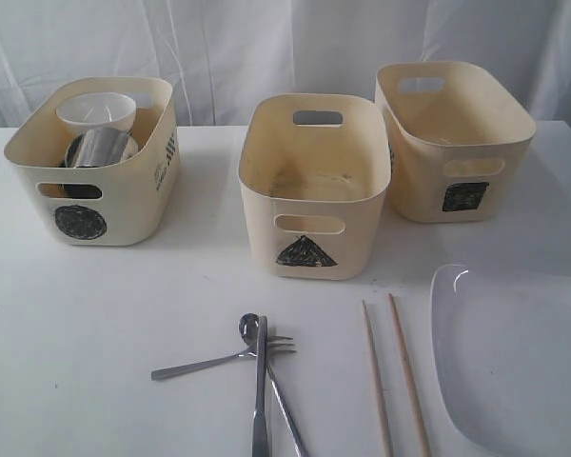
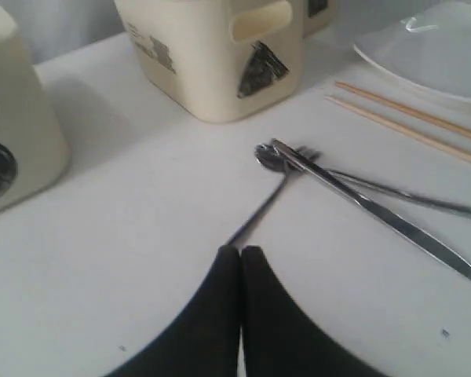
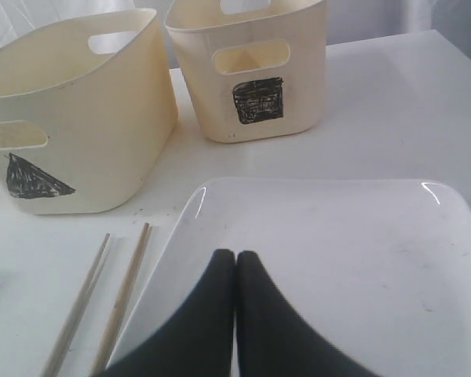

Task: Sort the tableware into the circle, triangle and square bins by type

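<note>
White table [image 1: 95, 314] before a white curtain [image 1: 228, 48].

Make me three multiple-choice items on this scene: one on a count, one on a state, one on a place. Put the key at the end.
1. How many chopsticks lie on the table?
A. one
B. two
C. four

2. How does the right hand stand?
A. shut, holding nothing
B. open wide
C. shut on a chopstick

3. Where is the small white bowl?
A. on the table
B. in the right hand
C. in the circle bin

Key:
1 B: two wooden sticks lie side by side between the cutlery and the plate.
2 A: its two dark fingers meet at the tips with nothing between them.
3 C: the bowl shows above the rim of the tub marked with the black circle.
</note>
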### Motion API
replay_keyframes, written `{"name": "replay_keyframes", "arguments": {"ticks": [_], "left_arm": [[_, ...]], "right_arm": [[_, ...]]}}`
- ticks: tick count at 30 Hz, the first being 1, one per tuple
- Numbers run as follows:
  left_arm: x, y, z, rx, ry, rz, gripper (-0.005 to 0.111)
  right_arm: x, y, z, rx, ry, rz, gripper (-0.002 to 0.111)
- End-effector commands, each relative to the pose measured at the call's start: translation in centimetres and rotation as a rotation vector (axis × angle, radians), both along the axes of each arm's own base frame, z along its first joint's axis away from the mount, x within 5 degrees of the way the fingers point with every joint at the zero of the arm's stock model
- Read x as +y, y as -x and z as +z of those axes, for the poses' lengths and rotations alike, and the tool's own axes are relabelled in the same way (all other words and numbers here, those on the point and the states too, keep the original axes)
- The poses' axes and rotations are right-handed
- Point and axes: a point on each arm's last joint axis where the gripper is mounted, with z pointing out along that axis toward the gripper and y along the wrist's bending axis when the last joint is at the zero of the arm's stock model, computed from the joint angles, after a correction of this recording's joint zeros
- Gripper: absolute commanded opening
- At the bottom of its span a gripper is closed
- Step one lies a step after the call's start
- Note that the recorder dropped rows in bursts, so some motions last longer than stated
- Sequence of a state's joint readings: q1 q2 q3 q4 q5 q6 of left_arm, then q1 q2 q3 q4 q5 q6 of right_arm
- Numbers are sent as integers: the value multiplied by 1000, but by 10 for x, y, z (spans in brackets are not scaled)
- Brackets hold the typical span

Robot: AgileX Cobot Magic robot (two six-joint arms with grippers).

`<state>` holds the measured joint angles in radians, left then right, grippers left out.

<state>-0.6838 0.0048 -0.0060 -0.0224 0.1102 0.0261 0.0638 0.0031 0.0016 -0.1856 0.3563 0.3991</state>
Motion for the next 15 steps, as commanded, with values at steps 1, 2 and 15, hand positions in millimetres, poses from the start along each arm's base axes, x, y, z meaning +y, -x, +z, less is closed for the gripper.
{"name": "replay_keyframes", "arguments": {"ticks": [1,2,15], "left_arm": [[2,-3,4,-44,49,47,0],[3,-3,2,-18,40,50,0],[2,-1,-2,63,67,48,0]], "right_arm": [[0,0,1,-10,0,-4,0],[0,0,1,-10,0,-4,0],[0,0,1,-10,0,-4,0]]}}
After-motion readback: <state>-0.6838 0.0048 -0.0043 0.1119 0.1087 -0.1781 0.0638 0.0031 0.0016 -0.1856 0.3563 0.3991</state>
